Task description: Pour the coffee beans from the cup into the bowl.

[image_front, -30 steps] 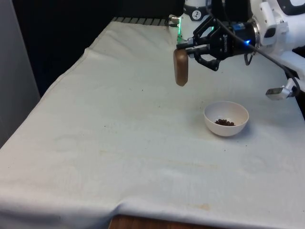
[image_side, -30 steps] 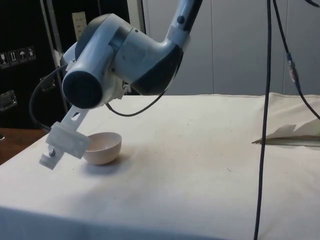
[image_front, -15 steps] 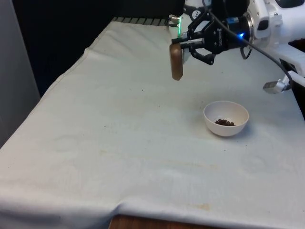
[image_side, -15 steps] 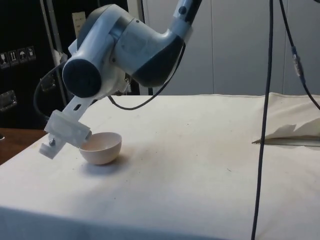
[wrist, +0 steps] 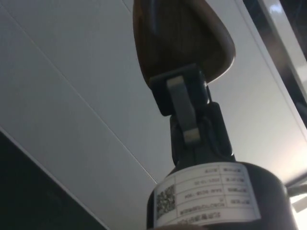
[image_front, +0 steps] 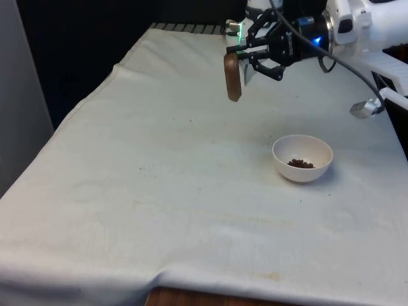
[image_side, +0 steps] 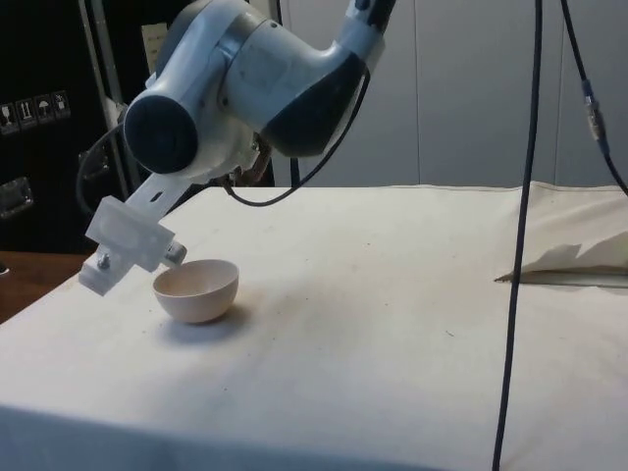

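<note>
Front view faces across table; side view looks crosswise, nearer; both share bowl (image_front: 303, 158) (image_side: 196, 290).

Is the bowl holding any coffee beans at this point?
Yes. The white bowl holds a small dark pile of coffee beans at its bottom.

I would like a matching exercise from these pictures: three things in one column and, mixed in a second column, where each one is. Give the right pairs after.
Things:
1. cup
2. coffee beans
3. bowl

Places:
A. standing on the white cloth
B. held in the air by the gripper
C. lying inside the bowl

Pairs: 1-B, 2-C, 3-A
</note>
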Motion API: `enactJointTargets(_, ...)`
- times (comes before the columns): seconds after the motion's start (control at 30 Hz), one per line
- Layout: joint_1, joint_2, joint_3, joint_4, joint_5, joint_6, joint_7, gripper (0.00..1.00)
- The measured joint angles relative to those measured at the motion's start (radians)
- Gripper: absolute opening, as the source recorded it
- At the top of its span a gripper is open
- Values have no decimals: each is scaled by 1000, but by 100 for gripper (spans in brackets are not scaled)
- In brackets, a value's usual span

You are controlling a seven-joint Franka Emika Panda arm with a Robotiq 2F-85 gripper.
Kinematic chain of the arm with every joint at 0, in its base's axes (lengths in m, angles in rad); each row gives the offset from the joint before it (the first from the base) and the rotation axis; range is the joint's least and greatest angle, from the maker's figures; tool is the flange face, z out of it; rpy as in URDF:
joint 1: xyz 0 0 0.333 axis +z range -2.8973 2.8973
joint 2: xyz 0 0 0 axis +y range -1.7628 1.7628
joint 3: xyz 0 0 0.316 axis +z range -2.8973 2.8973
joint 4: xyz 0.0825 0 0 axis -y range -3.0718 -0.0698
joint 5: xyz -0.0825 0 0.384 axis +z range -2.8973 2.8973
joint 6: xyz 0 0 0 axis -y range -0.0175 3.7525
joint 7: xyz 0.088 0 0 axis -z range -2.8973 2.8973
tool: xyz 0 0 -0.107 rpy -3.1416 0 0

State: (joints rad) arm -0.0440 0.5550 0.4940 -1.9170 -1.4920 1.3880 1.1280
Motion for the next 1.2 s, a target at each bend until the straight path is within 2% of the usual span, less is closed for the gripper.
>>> enactJointTargets(0.37, -1, -22, -18, -4, 76, 42, 13, 0)
enactJointTargets(0.57, -2, -26, -32, -4, 94, 69, 15, 0)
enactJointTargets(0.93, -4, -48, -89, -19, 132, 167, 18, 0)
enactJointTargets(1.2, -4, -60, -120, -29, 151, 220, 19, 0)
